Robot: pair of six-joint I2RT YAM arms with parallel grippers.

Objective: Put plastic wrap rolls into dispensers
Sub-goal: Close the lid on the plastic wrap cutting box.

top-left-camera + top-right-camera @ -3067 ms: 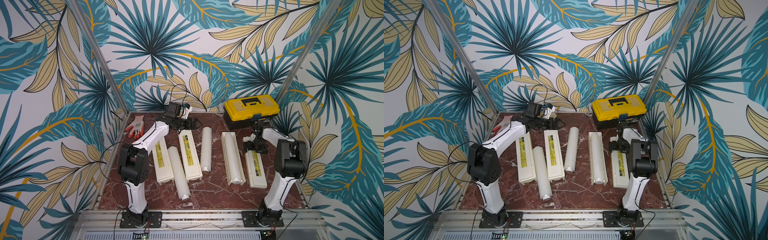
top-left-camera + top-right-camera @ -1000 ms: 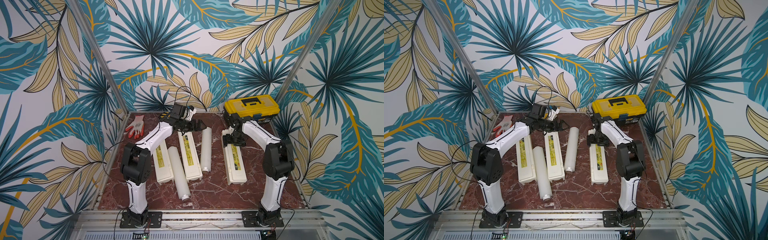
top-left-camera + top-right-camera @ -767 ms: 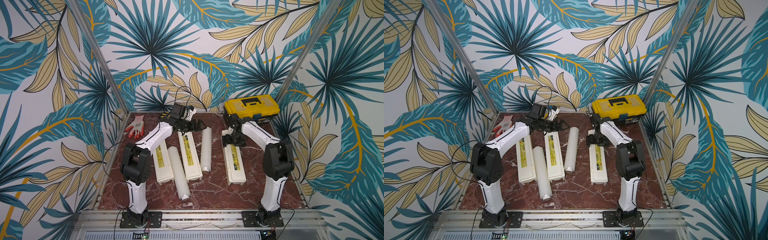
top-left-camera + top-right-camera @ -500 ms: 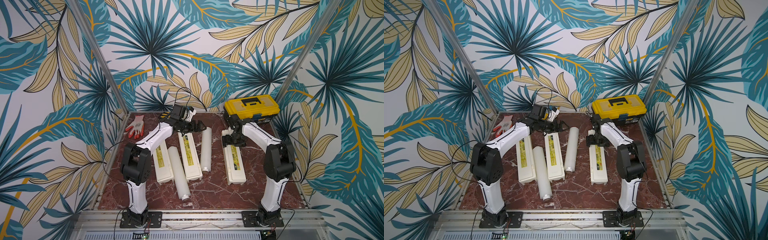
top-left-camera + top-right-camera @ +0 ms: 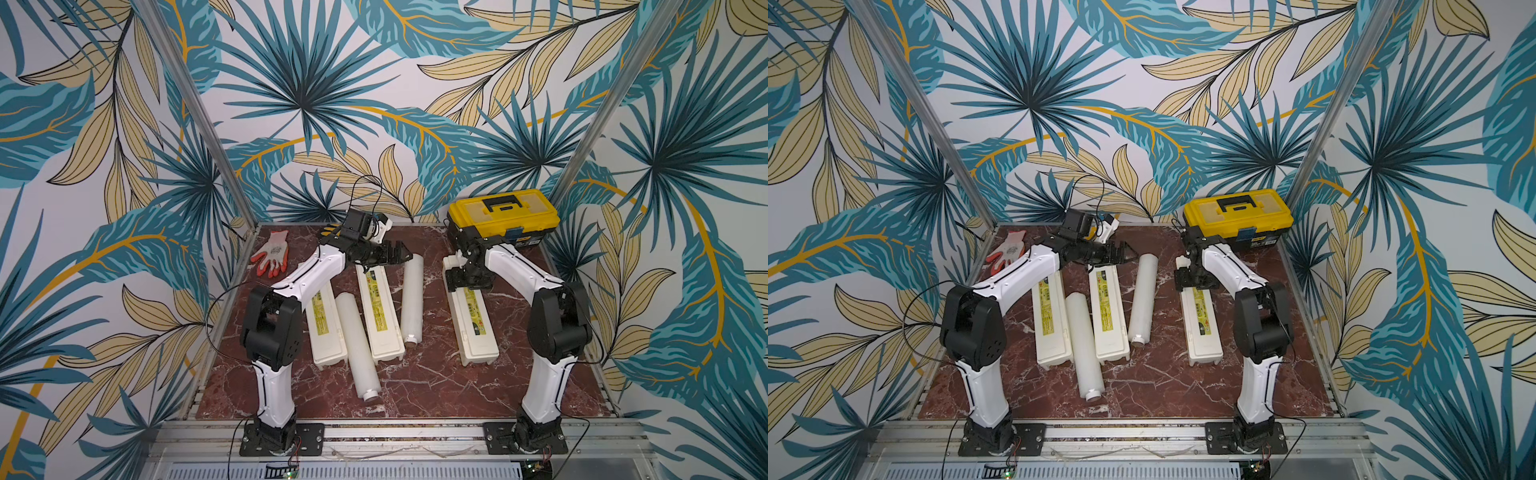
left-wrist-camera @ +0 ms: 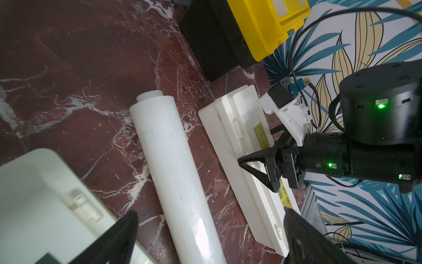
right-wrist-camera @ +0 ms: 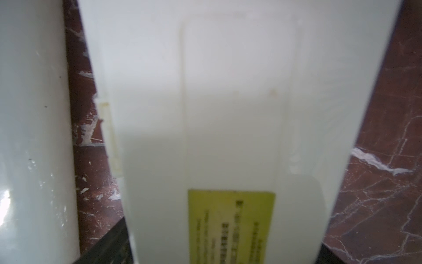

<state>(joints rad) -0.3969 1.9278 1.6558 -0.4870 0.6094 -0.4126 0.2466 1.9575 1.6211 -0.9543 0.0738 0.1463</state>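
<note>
Three cream dispensers lie shut side by side: left (image 5: 326,324), middle (image 5: 381,316), right (image 5: 473,320). One plastic wrap roll (image 5: 358,345) lies between the left and middle boxes. Another roll (image 5: 411,299) lies right of the middle box and shows under my left wrist (image 6: 171,164). My left gripper (image 5: 397,257) (image 6: 211,213) hovers open over that roll's far end, its fingers clear of it. My right gripper (image 5: 467,282) (image 6: 267,148) straddles the right dispenser (image 7: 228,114) near its far end, fingers (image 7: 102,244) closing on both long sides.
A yellow-and-black toolbox (image 5: 503,214) stands at the back right, just behind the right dispenser. An orange-and-white glove (image 5: 272,251) lies at the back left. Patterned walls close in three sides of the red marble table (image 5: 436,386).
The right dispenser, open three seconds ago, is shut, and my right gripper now sits astride it. Over the last second my left gripper barely moved.
</note>
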